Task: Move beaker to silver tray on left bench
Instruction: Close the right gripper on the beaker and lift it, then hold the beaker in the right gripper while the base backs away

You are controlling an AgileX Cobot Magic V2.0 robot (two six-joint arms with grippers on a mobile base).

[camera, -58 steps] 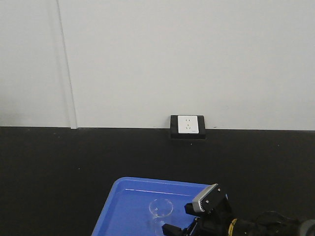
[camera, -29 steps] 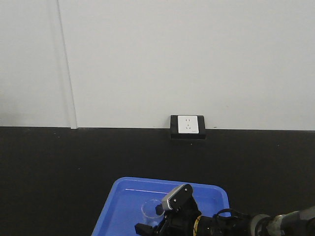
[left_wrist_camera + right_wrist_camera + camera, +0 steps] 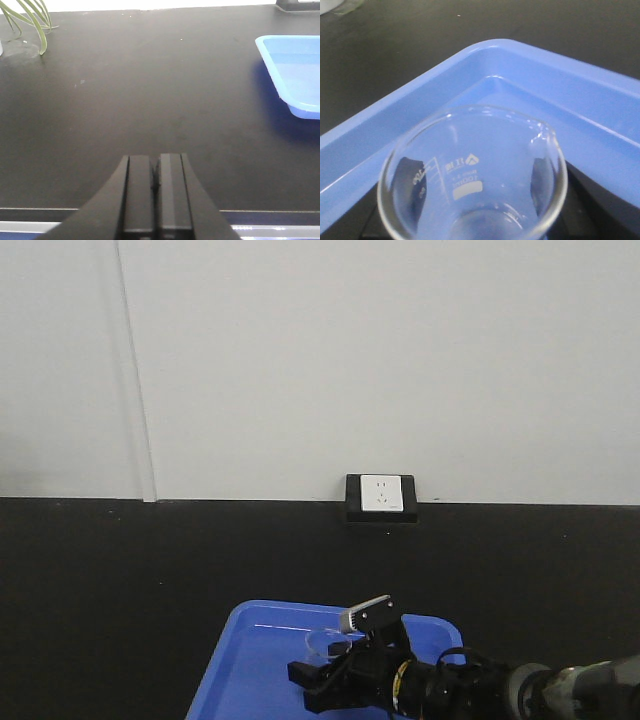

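- End effector on my right arm point(image 3: 312, 686) is clamped on the beaker point(image 3: 472, 175). Through the glass I see a dark pad against each side of the wall.
- Beaker is upright in that grip, with its flared rim up and its white graduation marks facing the wrist camera.
- It is within the outline of the blue tray point(image 3: 520, 65), with the tray's raised rim curving around behind it. I cannot tell whether its base touches the tray floor.
- Blue tray rests on the black bench point(image 3: 120, 570), toward the near side in the front view.
- End effector on my left arm point(image 3: 156, 190) has its fingers pressed together with nothing between them. It hangs over bare bench top, well apart from the tray off to its right.
- Green leaves point(image 3: 30, 22) show at the far left corner of that view, and a wall socket point(image 3: 380, 497) sits at the back of the bench.
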